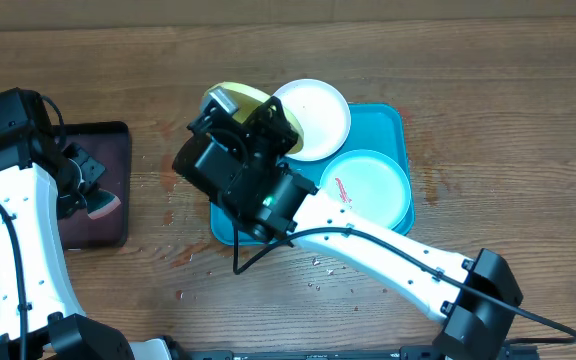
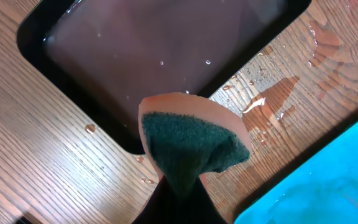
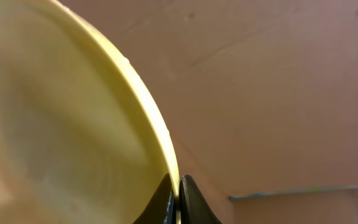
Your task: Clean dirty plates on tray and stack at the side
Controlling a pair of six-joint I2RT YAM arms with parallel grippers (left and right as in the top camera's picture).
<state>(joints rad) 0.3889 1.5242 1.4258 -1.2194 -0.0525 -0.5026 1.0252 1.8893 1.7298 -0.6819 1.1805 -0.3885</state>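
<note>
Right gripper [image 3: 178,186], jaws clamped on the yellow plate's [image 3: 61,124] thin rim at the tray's [image 1: 390,125] 11 o'clock corner, risked slippage under scrubbing; left gripper [image 2: 178,182], at 9 o'clock, pinched a sponge [image 2: 191,140].

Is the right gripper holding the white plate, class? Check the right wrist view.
No, the right gripper is shut on the rim of the yellow plate, while the white plate lies ungripped partly on the tray.
</note>
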